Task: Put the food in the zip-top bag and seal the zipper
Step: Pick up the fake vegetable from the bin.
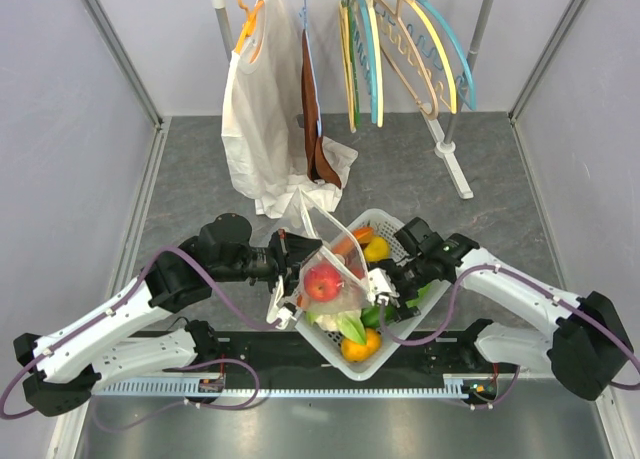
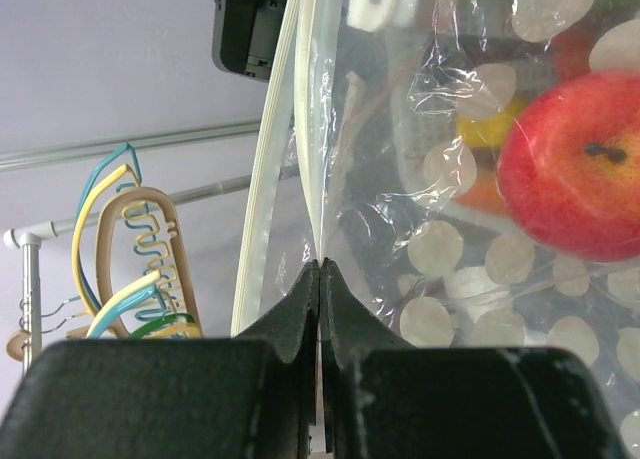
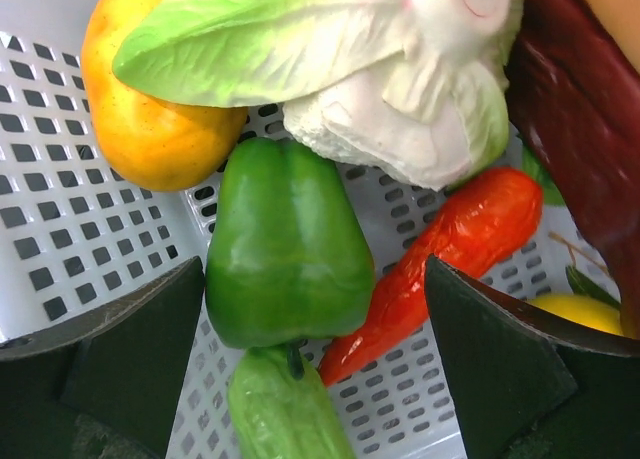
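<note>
Nearest first: the right gripper (image 3: 310,364) is spread wide, one finger each side of the green pepper (image 3: 285,249) in the white lattice basket (image 3: 60,209). Nothing gripped. The cucumber (image 3: 280,414) butts the pepper's stem end. The red chili (image 3: 440,259) lies just beside its flank. The cauliflower (image 3: 400,89) and an orange-yellow piece (image 3: 150,109) sit beyond.

My read: the step is picking the pepper for bagging. Come straight down and put one finger into the gap between pepper and chili, or the chili comes along. Close across the belly. The skin is glossy, so it will likely squirt out of a tip-only pinch.

Further out: the left gripper (image 2: 320,269) is pressed together on the film of the zip-top bag (image 2: 440,279), just beside the zipper (image 2: 270,149). A red apple (image 2: 575,169) is inside the bag.

View split:
- Only the right wrist shows the pepper/chili spacing; overhead, the wrist covers it.
- Only the left wrist shows where the pinch sits against the zipper.
- Only overhead shows the bag held up over the basket's left part, between the wrists.
- Mouth opening: can't tell from any view.

Farthest: white garment (image 1: 262,119) and hangers (image 1: 400,49), well apart.
</note>
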Robot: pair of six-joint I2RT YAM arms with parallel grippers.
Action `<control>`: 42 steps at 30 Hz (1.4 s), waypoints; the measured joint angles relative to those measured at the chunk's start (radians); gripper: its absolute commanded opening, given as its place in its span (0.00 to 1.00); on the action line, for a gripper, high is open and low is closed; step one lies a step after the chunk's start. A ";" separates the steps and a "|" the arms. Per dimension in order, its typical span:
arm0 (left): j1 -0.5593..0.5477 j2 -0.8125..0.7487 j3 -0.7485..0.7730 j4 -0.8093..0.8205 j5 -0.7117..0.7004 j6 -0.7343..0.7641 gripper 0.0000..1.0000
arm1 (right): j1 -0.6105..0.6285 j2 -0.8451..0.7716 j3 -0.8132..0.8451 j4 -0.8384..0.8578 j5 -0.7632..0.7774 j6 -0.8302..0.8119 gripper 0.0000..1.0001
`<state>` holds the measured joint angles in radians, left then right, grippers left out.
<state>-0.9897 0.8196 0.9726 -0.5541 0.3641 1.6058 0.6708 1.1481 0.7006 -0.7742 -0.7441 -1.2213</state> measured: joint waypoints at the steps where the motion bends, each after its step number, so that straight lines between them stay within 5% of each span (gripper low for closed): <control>1: 0.000 0.000 0.000 0.003 0.000 0.000 0.02 | 0.001 0.005 0.001 -0.004 0.000 -0.010 0.96; 7: 0.000 0.000 0.000 0.007 0.000 0.000 0.02 | 0.008 0.074 0.023 -0.047 0.014 -0.045 0.83; 11: 0.000 0.000 0.000 0.008 0.000 0.000 0.02 | 0.008 0.094 0.034 -0.081 0.031 -0.050 0.50; 14: 0.000 0.000 0.000 0.008 -0.001 0.000 0.02 | 0.008 0.093 0.055 -0.102 0.042 -0.038 0.43; 29: 0.002 -0.003 -0.005 0.009 -0.008 -0.001 0.02 | -0.151 -0.136 0.192 -0.151 0.123 0.160 0.42; 42: 0.002 0.023 -0.026 0.005 -0.005 0.001 0.02 | -0.241 -0.230 0.482 -0.072 0.093 0.731 0.43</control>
<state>-0.9874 0.8429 0.9466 -0.5488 0.3595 1.6066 0.4294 0.9176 1.1828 -0.8463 -0.6510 -0.4904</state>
